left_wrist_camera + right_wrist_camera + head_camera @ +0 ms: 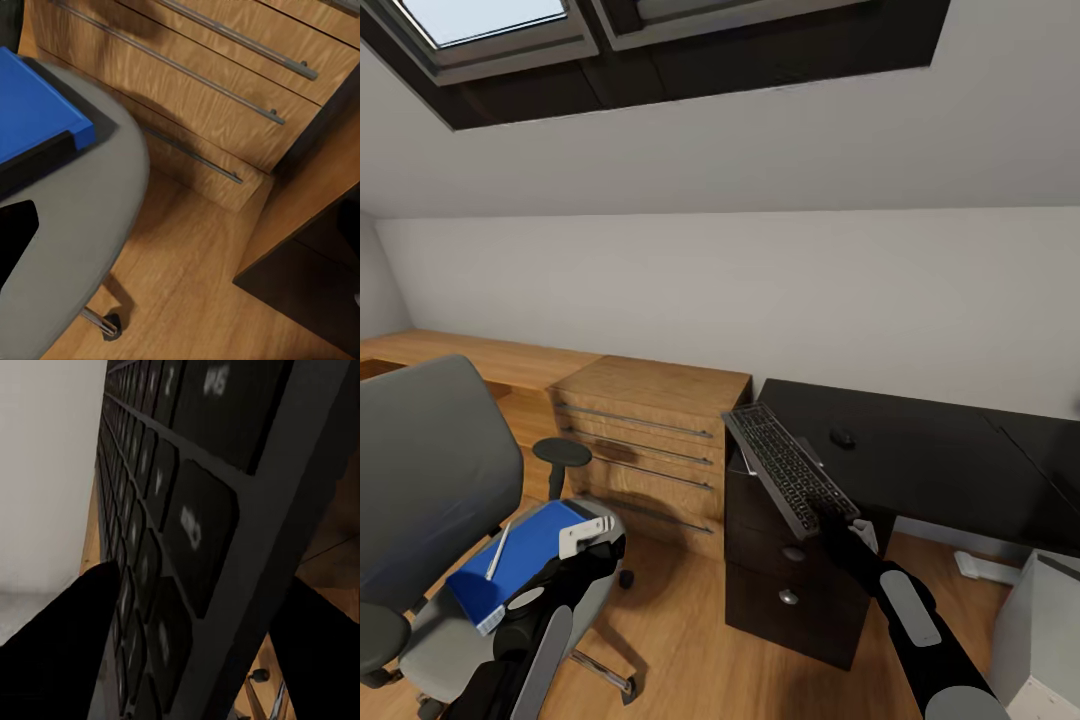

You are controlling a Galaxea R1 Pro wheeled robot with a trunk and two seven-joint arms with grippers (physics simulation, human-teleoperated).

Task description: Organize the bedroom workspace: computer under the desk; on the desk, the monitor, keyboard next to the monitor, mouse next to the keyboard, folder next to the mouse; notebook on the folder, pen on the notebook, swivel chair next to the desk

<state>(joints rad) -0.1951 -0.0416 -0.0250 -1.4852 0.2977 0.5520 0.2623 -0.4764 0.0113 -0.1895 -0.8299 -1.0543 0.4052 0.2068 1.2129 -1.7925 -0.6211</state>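
The slim silver-grey keyboard with dark keys (792, 468) hangs tilted in the air over the left end of the long glossy black desk (930, 460), its far corner raised and its near end pinched in the right gripper (840, 522); in the right wrist view a dark finger (60, 645) lies on the key face and another sits behind the frame edge, so the jaws are pressed onto the board. On the desk top, at about two o'clock from the keyboard, rests the small black mouse (843, 438). To set the board down well, I judge the arm should level it first, carry it past the desk edge and lower it flat beside the mouse without sweeping that aside. Well off at nine o'clock stands the grey padded swivel chair (430, 470), bearing the flat bright blue folder (520, 555) with a thin white-silver pen (498, 552) on it. The left gripper (588, 535) hovers just beside the folder; whether its jaws are spread I cannot tell. A low light-wood drawer cabinet (650, 440) stands between chair and desk.
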